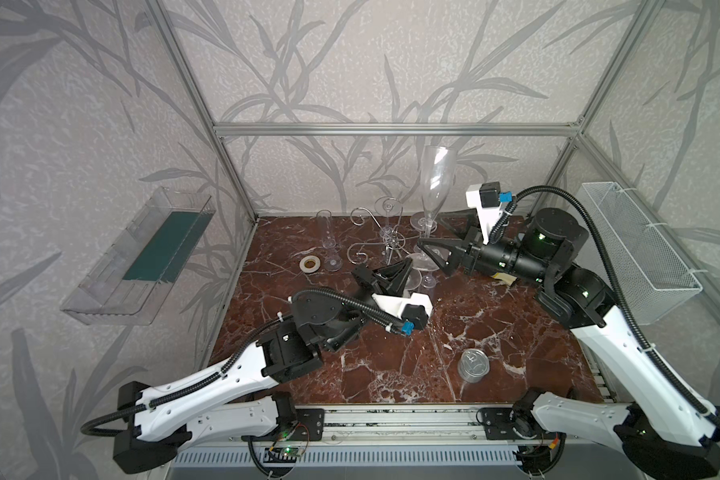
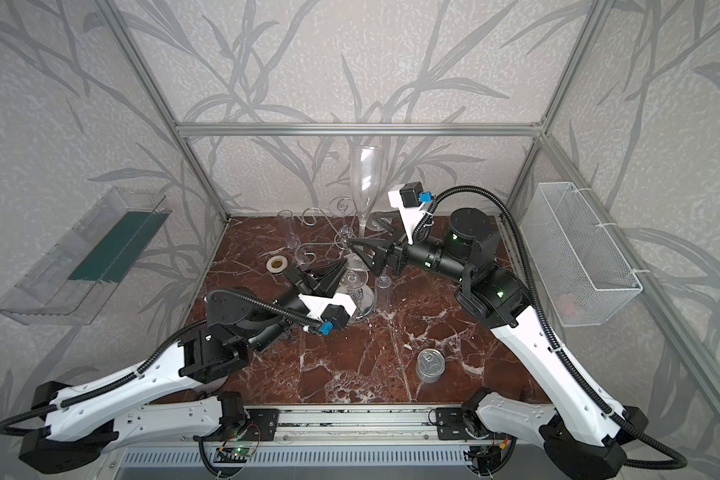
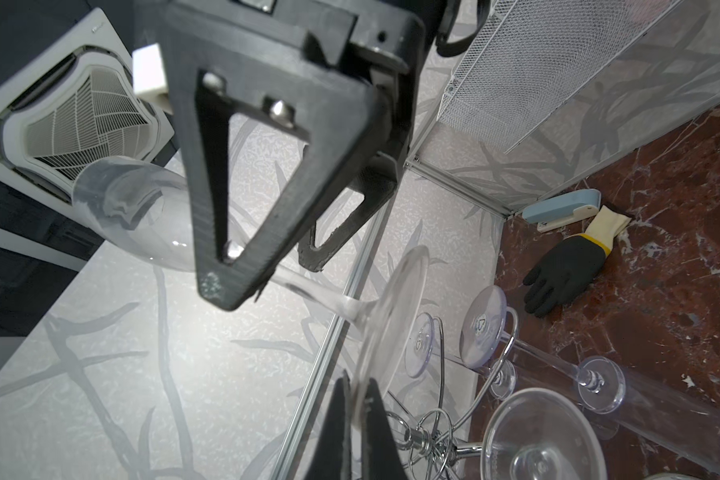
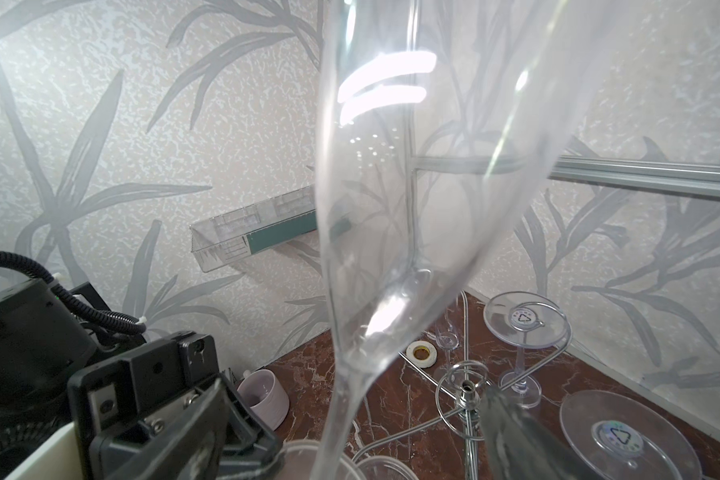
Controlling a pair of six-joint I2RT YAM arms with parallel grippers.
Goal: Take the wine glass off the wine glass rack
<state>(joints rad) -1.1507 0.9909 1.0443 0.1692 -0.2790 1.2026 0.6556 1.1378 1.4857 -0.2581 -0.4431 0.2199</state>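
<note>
Top views: clear bin (image 1: 100,286) holds green sheet (image 1: 163,245); mesh basket (image 1: 641,249) opp. wall.

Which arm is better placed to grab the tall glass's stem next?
Probably the right: the right gripper is open astride the stem of the wine glass, while the left gripper is shut on its foot.

On my red marbled counter (image 1: 391,353), a tin can (image 1: 473,365) stands at five o'clock, a tape roll (image 1: 310,263) lies at ten, and the wine glass rack (image 1: 391,241) stands near twelve.
</note>
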